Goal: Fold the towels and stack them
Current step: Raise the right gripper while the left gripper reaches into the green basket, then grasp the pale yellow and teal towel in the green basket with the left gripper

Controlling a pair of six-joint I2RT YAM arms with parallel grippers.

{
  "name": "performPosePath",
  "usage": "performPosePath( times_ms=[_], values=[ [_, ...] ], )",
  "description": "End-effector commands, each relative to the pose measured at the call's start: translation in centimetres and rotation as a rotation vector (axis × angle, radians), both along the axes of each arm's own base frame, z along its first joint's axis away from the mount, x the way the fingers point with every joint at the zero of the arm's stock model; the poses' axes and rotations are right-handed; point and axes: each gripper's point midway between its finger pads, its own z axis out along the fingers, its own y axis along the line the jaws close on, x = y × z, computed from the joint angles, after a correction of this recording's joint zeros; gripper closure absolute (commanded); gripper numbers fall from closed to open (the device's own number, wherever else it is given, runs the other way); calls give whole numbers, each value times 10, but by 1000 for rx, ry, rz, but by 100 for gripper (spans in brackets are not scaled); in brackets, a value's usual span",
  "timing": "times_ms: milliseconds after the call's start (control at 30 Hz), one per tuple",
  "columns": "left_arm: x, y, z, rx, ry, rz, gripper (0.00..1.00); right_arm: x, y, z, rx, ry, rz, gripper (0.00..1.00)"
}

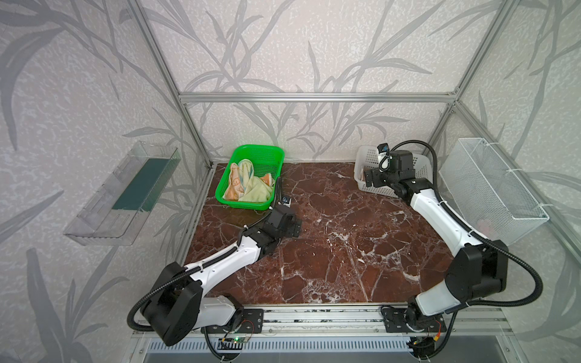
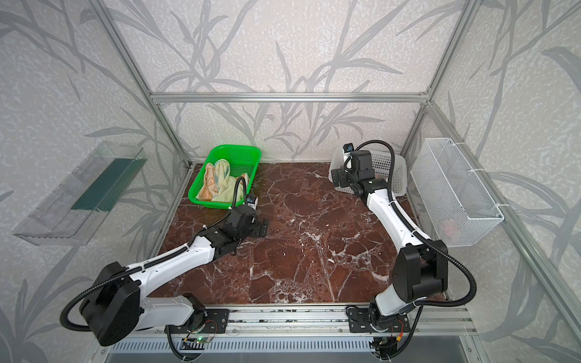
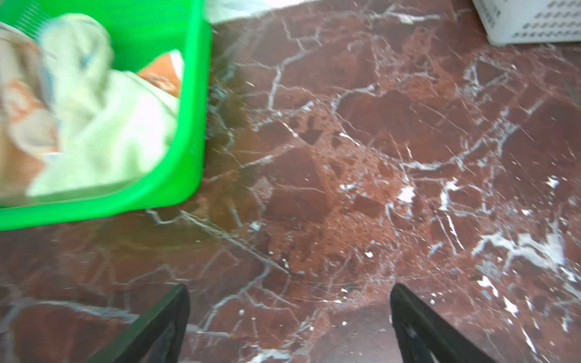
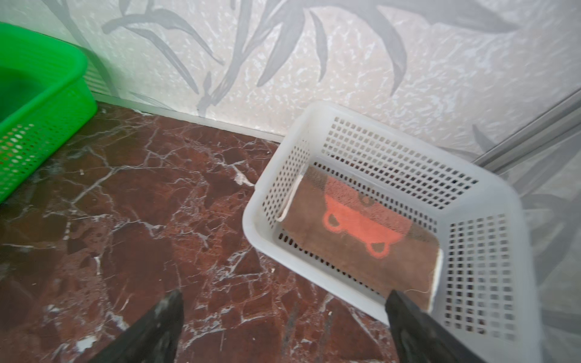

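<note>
A green basket (image 1: 251,206) at the back left holds crumpled towels: a pale yellow one (image 1: 256,193) and an orange-cream one with cartoon faces (image 1: 234,185). My left gripper (image 1: 297,226) hovers low over the marble just in front of this basket, open and empty; the left wrist view shows its jaws (image 3: 289,292) wide apart over bare stone. A folded brown towel with a salmon-orange bear shape (image 4: 361,232) lies flat in the white basket (image 4: 251,226). My right gripper (image 1: 366,179) is at that basket's near left edge, open, holding nothing.
The marble tabletop (image 1: 345,251) lies between the two baskets. A white wire basket (image 1: 490,188) hangs on the right wall and a clear plastic tray (image 1: 122,195) on the left wall. Aluminium frame posts stand at the back corners.
</note>
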Motion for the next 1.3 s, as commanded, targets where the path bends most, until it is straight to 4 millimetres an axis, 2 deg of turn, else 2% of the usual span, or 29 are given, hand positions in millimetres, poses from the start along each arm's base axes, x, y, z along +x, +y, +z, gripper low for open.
performPosePath(
  times_ms=[0,67,167,300,367,433,500,600,767,900,1167,1267],
  values=[
    [17,40,33,60,-92,138,1,-13,18,10,188,-58,34,1],
    [27,62,38,24,-82,201,1,-20,19,12,102,-141,-6,1],
    [42,89,40,5,-66,269,1,-34,37,15,-51,-218,17,1],
    [64,107,39,12,-29,308,1,-44,49,7,-135,-194,28,1],
    [74,116,35,7,-2,332,1,-47,51,3,-123,-193,21,1],
    [84,124,28,-6,35,347,3,-50,50,4,-37,-225,-22,1],
    [95,133,19,-30,79,376,6,-56,47,10,48,-328,-38,1],
    [109,141,3,-72,137,390,9,-67,47,19,117,-408,-25,1],
    [135,151,-18,-97,195,398,11,-72,56,15,119,-314,29,1],
    [152,161,-28,-87,227,445,16,-77,57,1,139,-218,13,1],
    [176,163,-40,-44,251,428,21,-86,75,-37,130,-102,70,21],
    [181,167,-48,-20,284,451,27,-89,87,-47,76,-91,117,25]
  ],
)
